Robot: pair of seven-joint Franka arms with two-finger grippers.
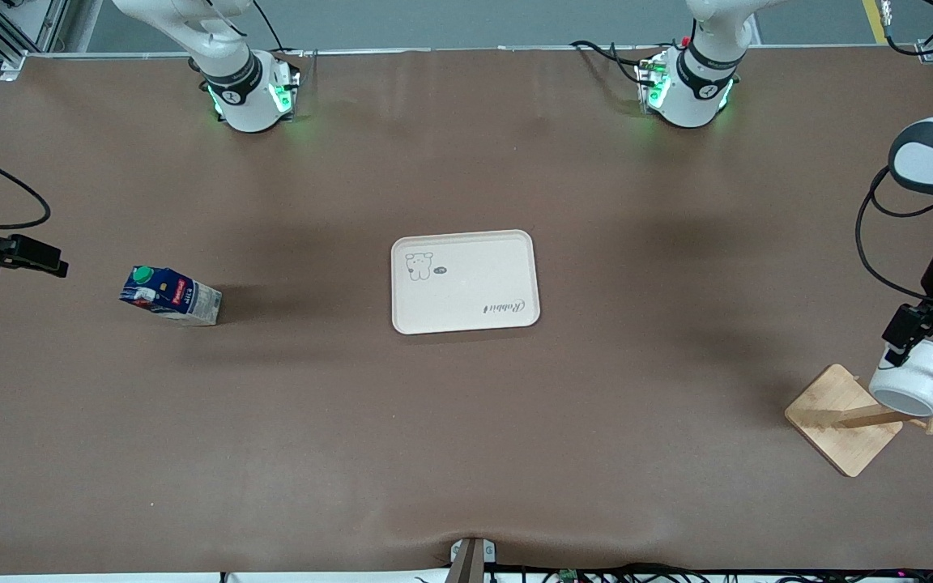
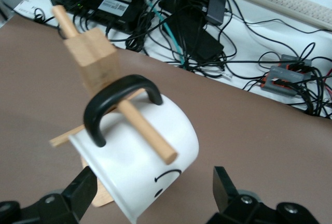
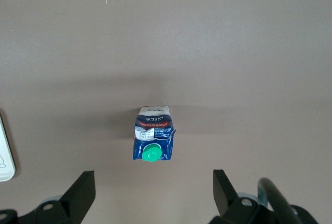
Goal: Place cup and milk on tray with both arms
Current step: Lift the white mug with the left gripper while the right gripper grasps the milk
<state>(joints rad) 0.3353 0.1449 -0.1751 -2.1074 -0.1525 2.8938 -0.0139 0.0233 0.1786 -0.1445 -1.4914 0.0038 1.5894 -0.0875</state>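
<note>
The cream tray lies mid-table. The white cup hangs tilted by its black handle on a peg of a wooden rack at the left arm's end. My left gripper is open, one finger on each side of the cup, and a gap shows beside the smiley face. The blue milk with its green cap stands toward the right arm's end. My right gripper hovers open near that table end. In its wrist view the milk sits ahead of the gripper.
The rack's pegs stick out through and beside the cup's handle. Its square base sits close to the table edge nearest the front camera. Cables and boxes lie just past the table edge there. A corner of the tray shows in the right wrist view.
</note>
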